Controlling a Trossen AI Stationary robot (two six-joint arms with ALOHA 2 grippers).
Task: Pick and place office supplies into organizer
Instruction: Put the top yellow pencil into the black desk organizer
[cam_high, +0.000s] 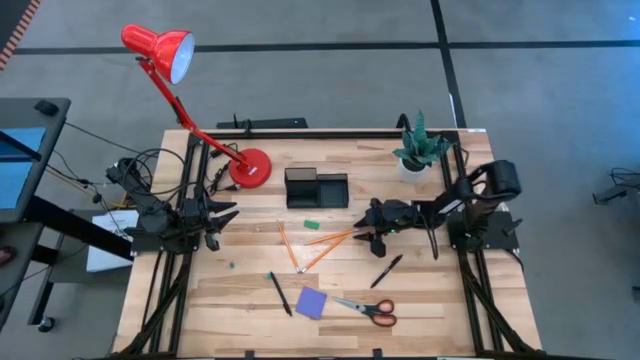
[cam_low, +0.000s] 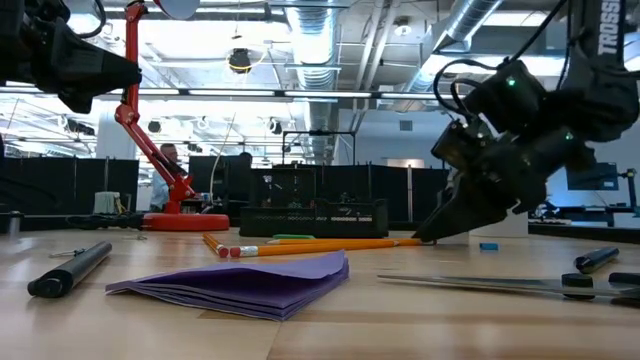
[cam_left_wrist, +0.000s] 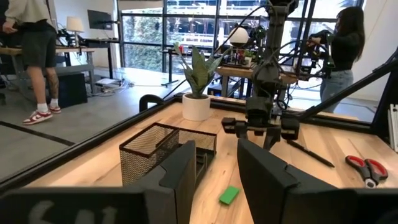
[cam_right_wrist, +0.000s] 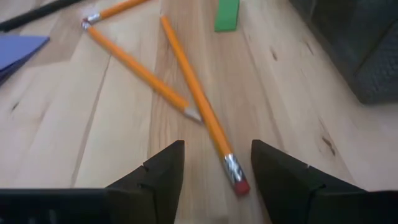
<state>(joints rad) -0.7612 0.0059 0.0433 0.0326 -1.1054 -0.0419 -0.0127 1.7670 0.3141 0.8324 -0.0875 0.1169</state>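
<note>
Organizer looks empty; nothing placed yet. Right gripper, jaws apart, straddles a pencil at organizer's 5 o'clock. Left gripper idles part-open, holding nothing.

Bright, even overhead light fills the room; ceiling fixtures blow out to white glare. Shadows on the wooden table stay soft and short. Close up, the purple notepad and nearest pencil blur
</note>
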